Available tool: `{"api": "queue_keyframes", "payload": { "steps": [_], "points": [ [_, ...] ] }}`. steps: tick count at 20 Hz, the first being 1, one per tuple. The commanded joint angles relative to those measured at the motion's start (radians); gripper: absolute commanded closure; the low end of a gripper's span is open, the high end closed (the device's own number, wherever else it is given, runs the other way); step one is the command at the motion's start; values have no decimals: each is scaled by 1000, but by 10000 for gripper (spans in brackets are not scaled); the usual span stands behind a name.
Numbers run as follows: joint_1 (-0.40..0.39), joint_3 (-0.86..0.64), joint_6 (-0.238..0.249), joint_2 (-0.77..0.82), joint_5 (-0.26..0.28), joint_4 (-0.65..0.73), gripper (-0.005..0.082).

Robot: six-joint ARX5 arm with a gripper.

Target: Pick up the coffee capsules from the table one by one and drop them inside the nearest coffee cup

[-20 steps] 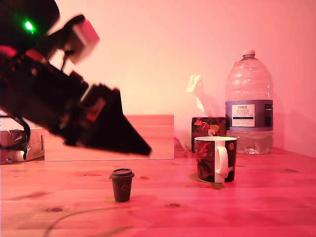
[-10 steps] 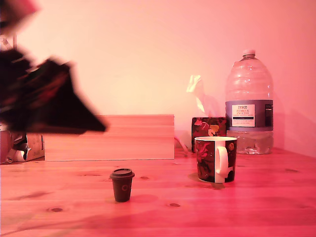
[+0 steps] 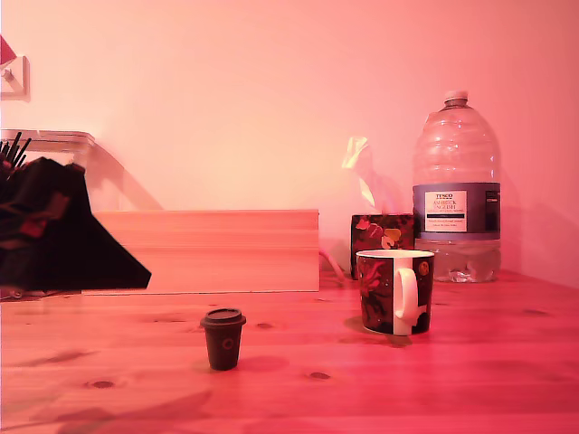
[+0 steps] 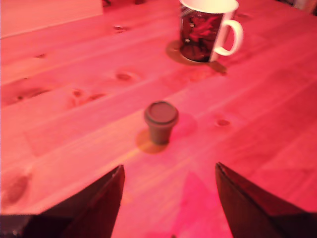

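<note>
Exterior view, left to right. Gripper (image 3: 136,271) sits at the far left edge, low, its dark wedge tip pointing toward the view's right and held above the table (image 3: 470,362). Behind it, a clear container (image 3: 54,140) with dark sticks at the left edge.

Wooden box (image 3: 217,250) stands at the back, running from the gripper to mid-frame.

Capsule (image 3: 223,338) stands upright on the table in front of the box, lid on, ring mark facing the camera. Well apart from the gripper tip; nothing touches it.

Mug (image 3: 395,291) stands upright to the right of the capsule, further back, white handle toward the camera. Clear gap between capsule and mug.

Tissue box (image 3: 382,231) is just behind the mug, pale tissue sticking up from it. Water bottle (image 3: 456,190) is furthest right, against the wall, label facing the camera.

Wrist view. Both fingers (image 4: 104,198) show as dark wedges spread wide apart, nothing between them; bare table fills the gap. Gripper (image 4: 168,173) holds nothing. Capsule (image 4: 160,122) stands beyond the fingertips, roughly in line with the gap, not between the tips. Mug (image 4: 205,30) is farther on, handle on the side away from the capsule; inside pale, contents cannot be made out. Box edge (image 4: 44,15) is visible at the corner.
</note>
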Motion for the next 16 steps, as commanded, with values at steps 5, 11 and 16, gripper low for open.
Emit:
{"api": "queue_keyframes", "payload": {
  "steps": [5, 11, 16],
  "points": [
    [-3, -9, 17, 118, -5, 149, 251],
    [-8, 34, 28, 308, 15, 262, 251],
    [-8, 96, 43, 411, 31, 262, 251]
  ]
}}
